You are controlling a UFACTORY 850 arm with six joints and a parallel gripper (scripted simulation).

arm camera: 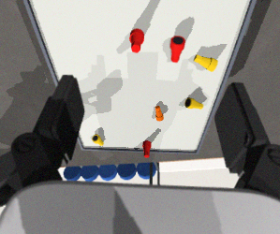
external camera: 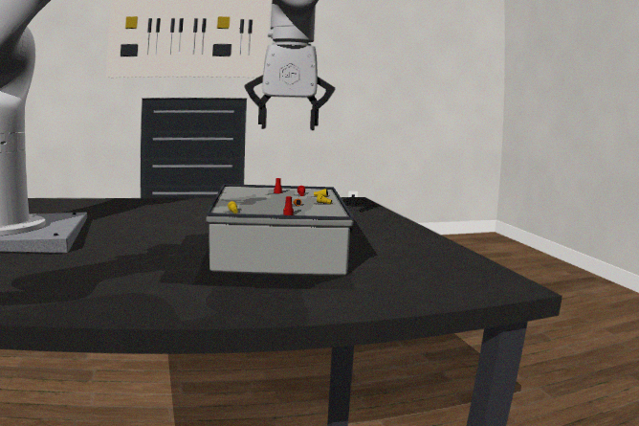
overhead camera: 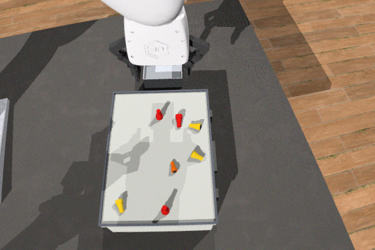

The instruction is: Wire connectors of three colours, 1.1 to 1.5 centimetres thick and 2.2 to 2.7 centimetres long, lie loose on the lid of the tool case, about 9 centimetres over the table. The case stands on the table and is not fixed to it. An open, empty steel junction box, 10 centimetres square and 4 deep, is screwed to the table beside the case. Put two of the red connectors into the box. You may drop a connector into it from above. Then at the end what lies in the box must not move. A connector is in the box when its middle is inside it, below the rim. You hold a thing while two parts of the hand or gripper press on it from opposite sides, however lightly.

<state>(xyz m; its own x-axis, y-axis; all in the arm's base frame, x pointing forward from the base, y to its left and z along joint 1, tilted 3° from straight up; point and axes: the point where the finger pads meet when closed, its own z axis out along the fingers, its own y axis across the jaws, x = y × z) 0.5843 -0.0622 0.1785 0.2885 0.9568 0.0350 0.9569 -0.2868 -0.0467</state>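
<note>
The gripper hangs high above the table, fingers spread wide with nothing between them. From the side it sits well clear of the tool case, over the case's far end. From overhead the white wrist housing covers most of the junction box, which stands just past the case's far edge; only a strip of its grey inside shows.

On the case's pale lid, seven connectors lie scattered. Near the far edge, one red connector stands upright, and a second red connector lies on its side just beside it. The third red connector stands upright near the close edge, well apart from the other two. None of them is in the box.

A yellow connector lies just right of the far red pair, another yellow connector further along the right side, and a third yellow one sits at the near left corner. An orange connector lies around the middle.

The wrist camera looks down between the two dark fingers onto the lid, with all seven pieces in sight.
</note>
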